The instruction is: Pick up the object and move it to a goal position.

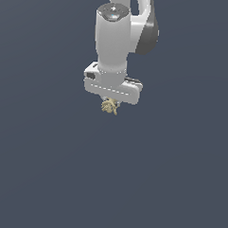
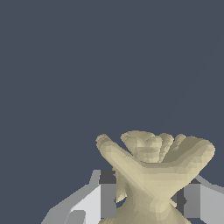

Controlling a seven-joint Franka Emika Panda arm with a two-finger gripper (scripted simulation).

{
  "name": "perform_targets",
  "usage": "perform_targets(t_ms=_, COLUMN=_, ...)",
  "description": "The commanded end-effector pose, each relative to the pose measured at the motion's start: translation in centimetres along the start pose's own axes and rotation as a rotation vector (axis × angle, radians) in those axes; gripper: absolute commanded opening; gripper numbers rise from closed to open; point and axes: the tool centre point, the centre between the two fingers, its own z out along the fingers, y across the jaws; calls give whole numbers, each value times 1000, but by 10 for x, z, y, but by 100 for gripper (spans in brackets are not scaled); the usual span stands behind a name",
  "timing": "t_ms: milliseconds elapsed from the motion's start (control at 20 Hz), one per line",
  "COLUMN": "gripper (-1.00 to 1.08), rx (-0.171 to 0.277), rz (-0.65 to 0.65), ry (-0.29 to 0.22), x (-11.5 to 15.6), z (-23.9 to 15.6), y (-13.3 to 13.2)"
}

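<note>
The object (image 1: 109,106) is a small pale tan-yellow lump with stubby lobes, hanging just under the white gripper (image 1: 109,105) in the exterior view. The wrist view shows the object (image 2: 153,170) large and close, sitting between the two fingers (image 2: 106,199), which press against its sides. The gripper (image 2: 148,201) is shut on it. In the exterior view the fingers themselves are hidden behind the hand and the object.
A plain dark blue-grey surface fills both views. The white arm (image 1: 115,35) rises straight up from the hand to the top edge of the exterior view.
</note>
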Motion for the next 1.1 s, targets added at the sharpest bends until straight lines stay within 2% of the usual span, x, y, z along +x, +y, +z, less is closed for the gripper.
perform_targets(t_ms=0, gripper=-100, rx=0, rz=0, ry=0, x=-10, z=-29, y=-1)
perform_targets(t_ms=550, gripper=-100, rx=-1, rz=0, ry=0, x=-43, z=-129, y=-8)
perform_targets(t_ms=1050, gripper=-100, rx=0, rz=0, ry=0, x=-53, z=-166, y=-12)
